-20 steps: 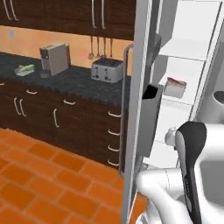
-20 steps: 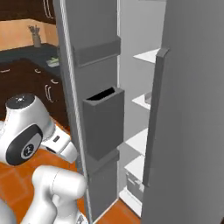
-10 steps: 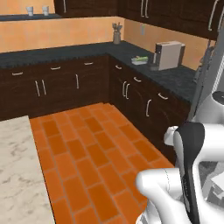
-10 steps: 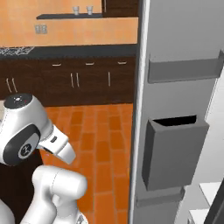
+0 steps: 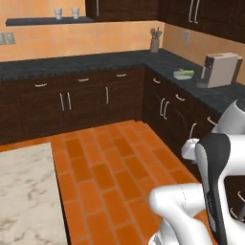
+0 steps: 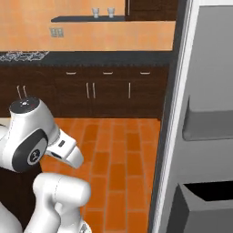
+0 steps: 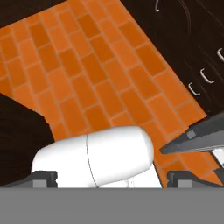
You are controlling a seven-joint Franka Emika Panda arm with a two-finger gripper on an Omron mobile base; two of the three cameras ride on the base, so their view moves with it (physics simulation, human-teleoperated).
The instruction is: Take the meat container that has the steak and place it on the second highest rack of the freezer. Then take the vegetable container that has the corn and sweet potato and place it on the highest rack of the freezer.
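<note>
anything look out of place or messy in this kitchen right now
Nothing spilled or damaged. The one thing out of its usual state is the freezer door, standing wide open at the right of the right base view, its grey door bins facing the room.

The floor (image 5: 110, 162) is orange brick-pattern tile, matt, with thin lighter joints. The cabinets (image 5: 81, 103) look like dark brown wood with a low sheen and small bright metal handles. The counter (image 5: 95, 61) above them is a dark speckled stone, fairly dull. At the lower left edge of the left base view a worktop (image 5: 24, 191) shows pale veined marble (smooth, faintly glossy). The freezer (image 6: 209, 104) door is flat grey, like matt plastic, with smooth grey bins. The wall (image 6: 91, 32) is plain matt orange.
</note>
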